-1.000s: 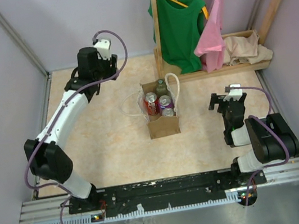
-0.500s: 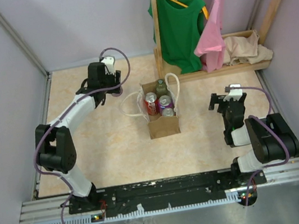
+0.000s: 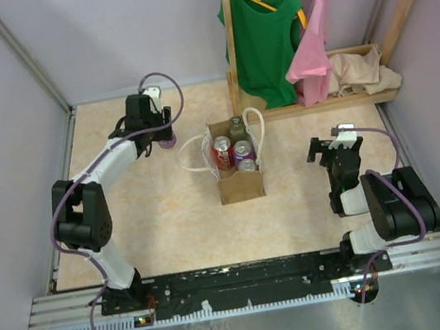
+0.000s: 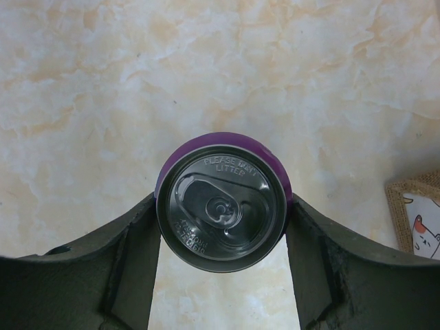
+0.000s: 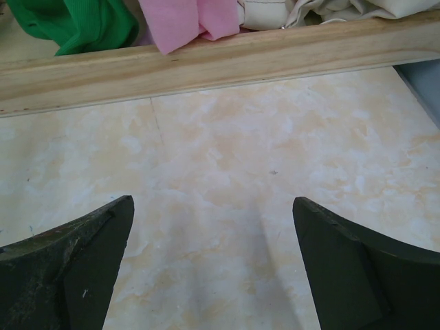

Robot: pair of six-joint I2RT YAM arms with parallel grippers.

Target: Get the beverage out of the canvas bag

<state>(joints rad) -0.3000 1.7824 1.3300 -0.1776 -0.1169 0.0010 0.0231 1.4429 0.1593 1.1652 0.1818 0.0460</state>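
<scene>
**A:** Your left gripper point(image 4: 223, 210) pinches a smooth purple can point(image 4: 220, 141), with dark fingers point(image 4: 134, 247) pressed against both sides below its round silver lid point(image 4: 220, 213).

**B:** And the right gripper point(image 5: 212, 203)?

**A:** Yours is spread wide and empty over the marbled table point(image 5: 227, 151). Only the overhead view shows the boxy canvas bag point(image 3: 240, 183) whole, right of that can, with drinks point(image 3: 223, 153) inside.

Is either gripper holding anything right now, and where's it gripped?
The left gripper holds a purple can by its sides; the right gripper is empty.
</scene>
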